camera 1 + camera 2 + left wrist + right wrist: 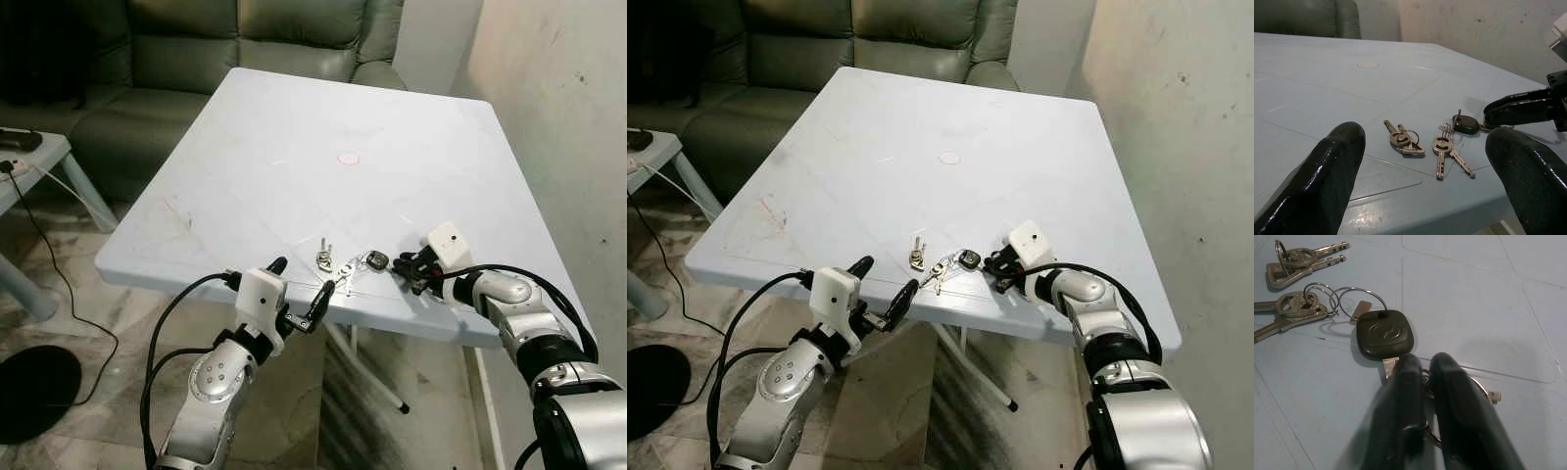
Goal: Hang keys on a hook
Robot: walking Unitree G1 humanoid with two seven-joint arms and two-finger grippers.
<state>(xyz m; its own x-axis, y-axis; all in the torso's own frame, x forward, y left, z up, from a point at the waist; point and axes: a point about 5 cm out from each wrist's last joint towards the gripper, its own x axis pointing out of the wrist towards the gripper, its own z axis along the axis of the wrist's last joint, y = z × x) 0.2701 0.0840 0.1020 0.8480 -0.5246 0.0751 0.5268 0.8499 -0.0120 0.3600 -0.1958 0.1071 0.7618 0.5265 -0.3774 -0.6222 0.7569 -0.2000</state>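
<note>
Two key bunches on the table (pixel 294 127), near its front edge. Left to right: side table (pixel 39 157) with a cable (pixel 44 240) at far left, sofa (pixel 245 39) behind.

Left gripper (pixel 300 291) hovers just off the front edge, just above table level, fingers spread wide, nothing held. In its wrist view the keys sit between the two fingers (pixel 1327 171).

Small bunch (pixel 323 257): two silver keys on one ring, lying flat, blades pointing toward the sofa.

Keys (pixel 358 266) just right of it, apart: silver keys on a ring, linked by a second ring to a black-headed key (pixel 1384 333).

Right gripper (pixel 416 269) rests on the table at that bunch's right end. Fingers (pixel 1400 401) pressed nearly together over the black key's blade and a wire ring; looks clenched on it.

Wall (pixel 558 108) at right.
</note>
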